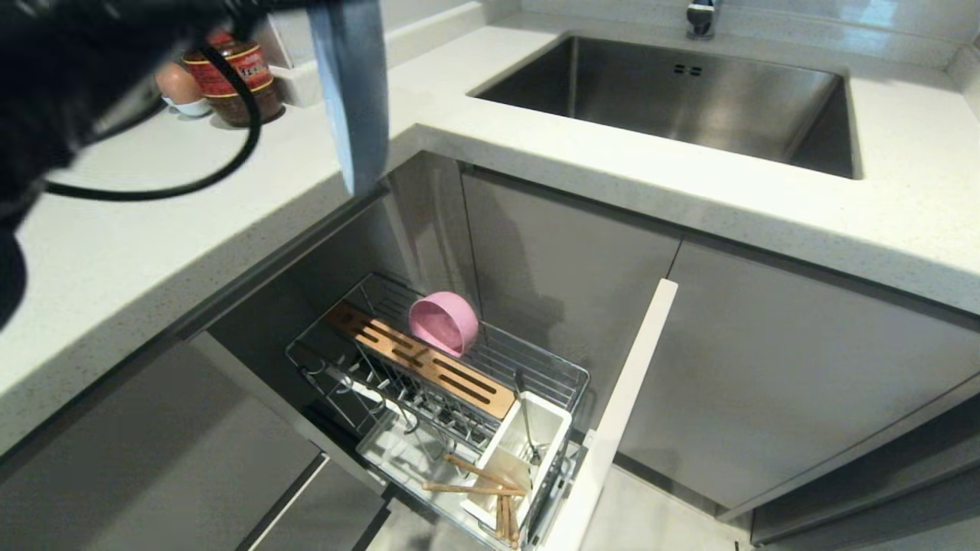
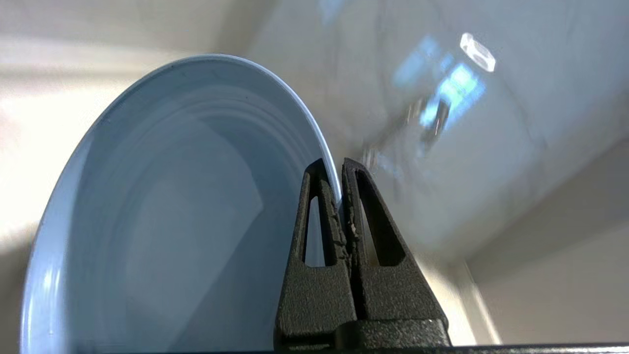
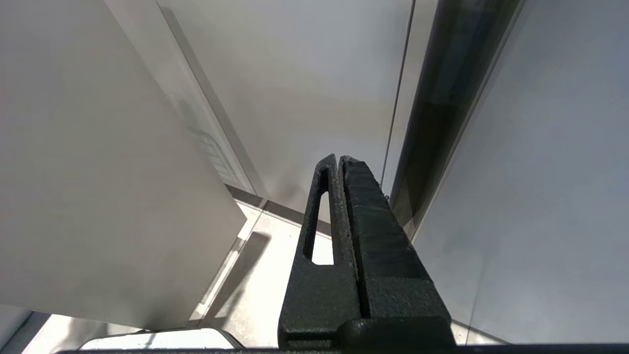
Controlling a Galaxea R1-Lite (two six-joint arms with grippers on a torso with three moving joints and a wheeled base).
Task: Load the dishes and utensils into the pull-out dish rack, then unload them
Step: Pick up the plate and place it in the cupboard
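Note:
My left gripper point(image 2: 339, 167) is shut on the rim of the light-blue plate point(image 2: 172, 211). In the head view the plate point(image 1: 352, 92) hangs edge-on high above the counter corner, and the left arm is a dark blur at the upper left. Below, the pull-out dish rack point(image 1: 551, 363) stands drawn out of the cabinet. The pink bowl point(image 1: 444, 321) leans on its side behind the wooden strip point(image 1: 429, 367). A slim silver utensil point(image 1: 527, 417) stands in the white cutlery cup point(image 1: 547, 428). The chopsticks point(image 1: 475, 487) lie at the rack's near end. My right gripper point(image 3: 339, 160) is shut and empty beside cabinet fronts.
The steel sink point(image 1: 689, 99) with its faucet point(image 1: 700, 19) is set in the white counter point(image 1: 115, 245). A brown jar point(image 1: 233, 76) and an egg in a cup point(image 1: 180, 88) stand at the back left. A white door panel point(image 1: 620, 413) stands open right of the rack.

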